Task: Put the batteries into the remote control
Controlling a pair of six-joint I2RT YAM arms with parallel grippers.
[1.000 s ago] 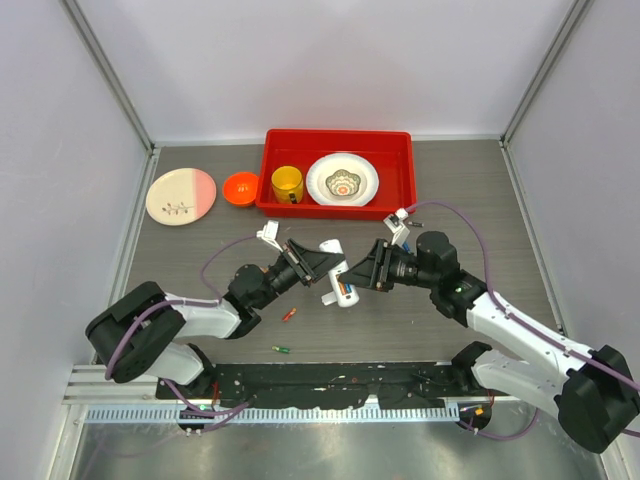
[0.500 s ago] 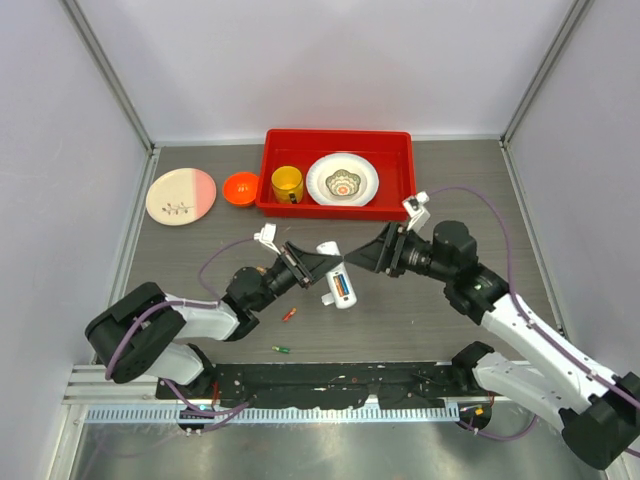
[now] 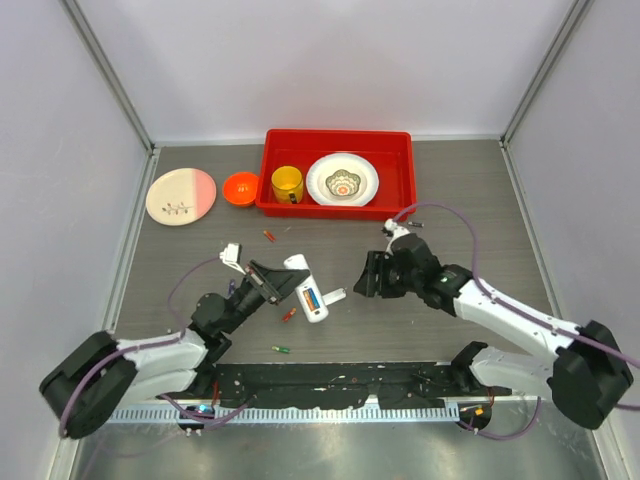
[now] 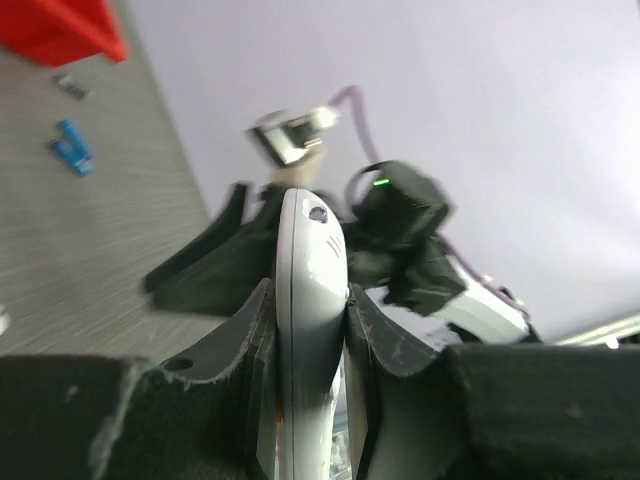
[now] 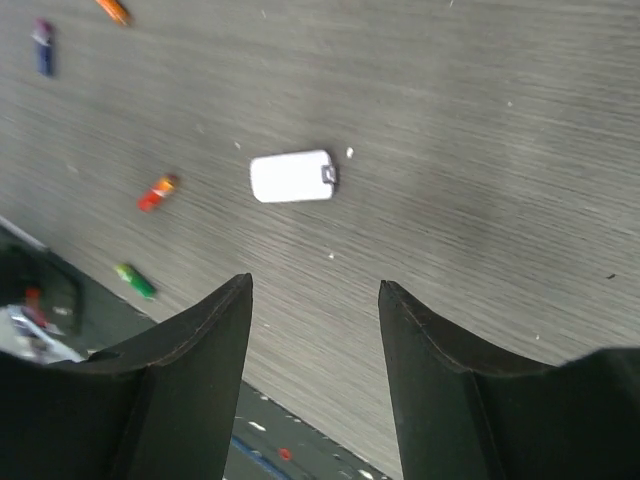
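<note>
My left gripper [image 3: 288, 284] is shut on the white remote control [image 3: 306, 292] and holds it tilted above the table. Its open back shows blue and orange cells. In the left wrist view the remote [image 4: 308, 290] stands edge-on between the fingers [image 4: 385, 335]. The white back cover [image 5: 292, 176] lies flat on the table, also seen in the top view [image 3: 336, 295]. My right gripper [image 3: 366, 277] is open and empty, just right of the cover. Loose batteries lie on the table: red [image 3: 288, 314], green [image 3: 282, 349], orange [image 3: 268, 237] and blue [image 4: 72, 147].
A red tray [image 3: 400, 150] at the back holds a yellow cup [image 3: 287, 183] and a patterned plate [image 3: 342, 180]. An orange bowl [image 3: 240, 188] and a pink-and-cream plate [image 3: 180, 195] sit to its left. The black mounting rail runs along the near edge.
My left gripper has drawn back toward the near left with the remote. My right gripper has left the remote, dropped toward the table and is open. The back cover now lies on the table.
</note>
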